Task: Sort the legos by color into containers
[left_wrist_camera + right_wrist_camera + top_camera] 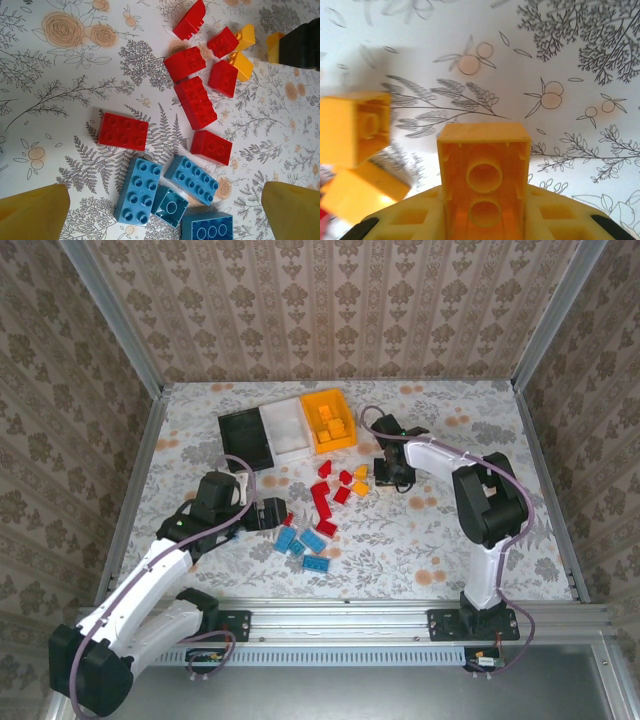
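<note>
Legos lie loose on the bench; my right claw pinches a yellow brick, my left claw hangs spread over red bricks and blue bricks.

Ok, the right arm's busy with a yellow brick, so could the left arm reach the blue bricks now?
Likely yes: the left gripper is open close by the blue bricks, with nothing covering them.

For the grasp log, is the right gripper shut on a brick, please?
Shut: the right gripper holds the orange-yellow plastic brick between its fingers.
</note>
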`<control>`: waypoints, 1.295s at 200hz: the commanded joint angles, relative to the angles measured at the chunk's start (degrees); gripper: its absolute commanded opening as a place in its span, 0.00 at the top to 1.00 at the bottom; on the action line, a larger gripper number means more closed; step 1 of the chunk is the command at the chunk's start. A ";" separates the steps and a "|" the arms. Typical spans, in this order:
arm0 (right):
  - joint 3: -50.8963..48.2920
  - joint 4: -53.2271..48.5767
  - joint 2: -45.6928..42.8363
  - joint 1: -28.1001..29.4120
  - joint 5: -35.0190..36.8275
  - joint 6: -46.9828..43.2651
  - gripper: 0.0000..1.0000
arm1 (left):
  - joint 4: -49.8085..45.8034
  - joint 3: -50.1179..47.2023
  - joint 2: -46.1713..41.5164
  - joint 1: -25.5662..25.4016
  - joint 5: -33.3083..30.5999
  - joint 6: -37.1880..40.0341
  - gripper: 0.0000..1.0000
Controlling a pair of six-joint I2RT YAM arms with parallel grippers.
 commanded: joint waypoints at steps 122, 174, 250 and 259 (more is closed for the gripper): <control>27.08 5.94 12.06 0.39 -20.76 3.56 0.70 | -8.54 0.84 -2.83 5.04 -5.52 -2.32 0.00; 45.78 2.71 25.73 0.66 -21.29 4.42 0.58 | -13.69 0.03 -4.46 15.81 -1.53 -2.22 0.00; 46.67 1.57 21.16 0.57 -22.65 3.42 0.36 | -16.11 0.62 2.93 18.68 -6.40 -3.09 0.00; 41.87 3.75 17.71 0.62 -22.89 3.57 0.36 | -16.17 0.73 3.89 18.73 -7.50 -3.04 0.00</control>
